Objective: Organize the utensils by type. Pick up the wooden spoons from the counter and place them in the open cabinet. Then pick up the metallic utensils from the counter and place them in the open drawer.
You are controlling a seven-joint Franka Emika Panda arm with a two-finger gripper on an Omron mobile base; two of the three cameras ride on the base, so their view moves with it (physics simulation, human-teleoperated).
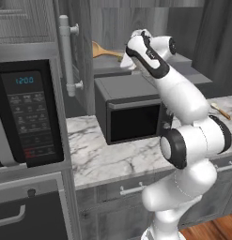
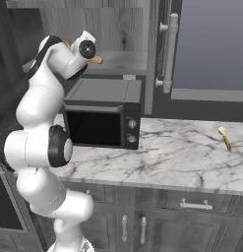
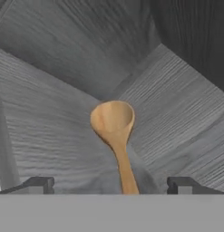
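Observation:
A long tan wooden spoon (image 3: 114, 131) lies on the grey shelf of the open cabinet (image 2: 118, 61), bowl pointing away from me. My gripper (image 3: 111, 185) hangs over its handle, open, with the fingertips (image 3: 38, 183) wide on either side and not touching it. From the left base view the same spoon (image 1: 105, 50) shows on the shelf beside my hand. A shorter wooden spoon (image 2: 224, 138) with a pale bowl and orange-brown handle rests on the white marble counter (image 2: 182, 157) at the right, also seen as the spoon (image 1: 220, 111). The metallic utensils and the drawer are out of view.
A dark microwave (image 1: 131, 112) stands on the counter right under the cabinet shelf. The cabinet door's pale bar handle (image 2: 168, 49) juts out to the right of my arm. A built-in oven panel (image 1: 28, 112) fills the left side.

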